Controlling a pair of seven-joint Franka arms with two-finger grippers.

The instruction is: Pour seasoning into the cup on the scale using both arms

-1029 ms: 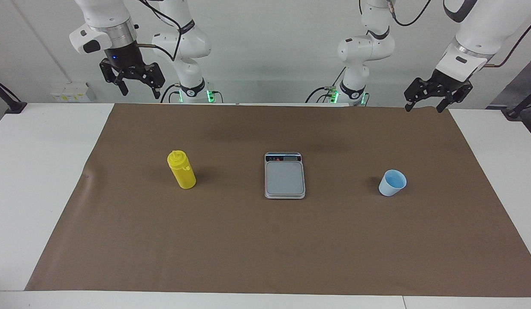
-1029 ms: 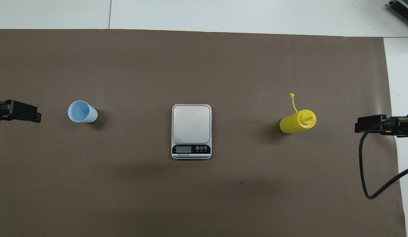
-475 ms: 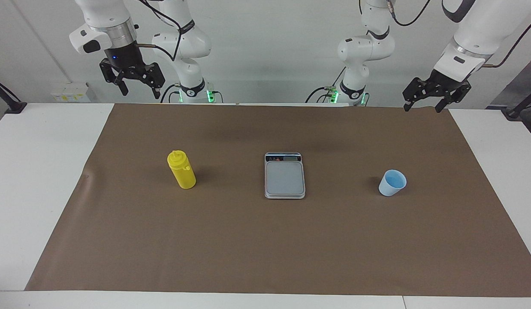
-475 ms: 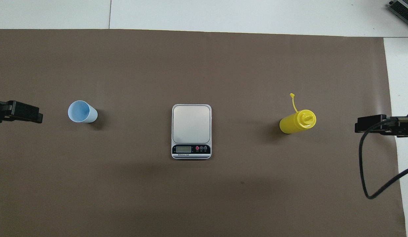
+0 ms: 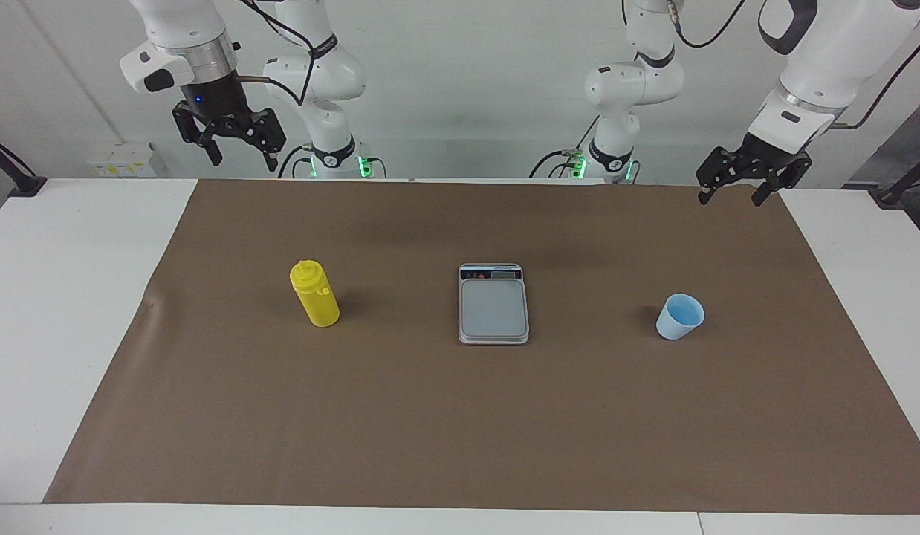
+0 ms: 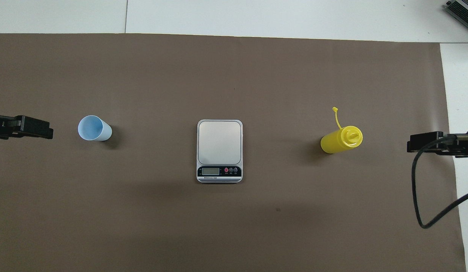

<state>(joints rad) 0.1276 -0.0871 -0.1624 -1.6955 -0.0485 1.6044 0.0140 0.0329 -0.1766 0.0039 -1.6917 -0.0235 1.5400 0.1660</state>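
Standing upright on the brown mat (image 5: 460,416) toward the right arm's end of the table: yellow seasoning bottle (image 5: 314,295), tethered cap trailing away from the robots. Lying flat at mid-table: silver scale (image 5: 493,303), plate bare, display strip on the end nearer the robots. Sitting upright toward the left arm's end: pale blue cup (image 5: 680,316), well apart from the scale, not on it. Lined up in one row across the mat: bottle, scale, cup, none touching.

Hanging in the air over the mat, at the cup's end: left gripper (image 5: 741,194), fingers spread apart, holding nothing, cup well clear of the jaws and lower down on the mat. Appearing in the overhead view at the frame's edge beside the cup: same left gripper (image 6: 24,127).

Hovering high above the table's edge at the bottle's end: right gripper (image 5: 241,157), fingers likewise parted and empty, bottle well apart from them. Showing in the overhead view at the mat's side margin: right gripper (image 6: 426,142), black cable (image 6: 417,196) looping beneath.
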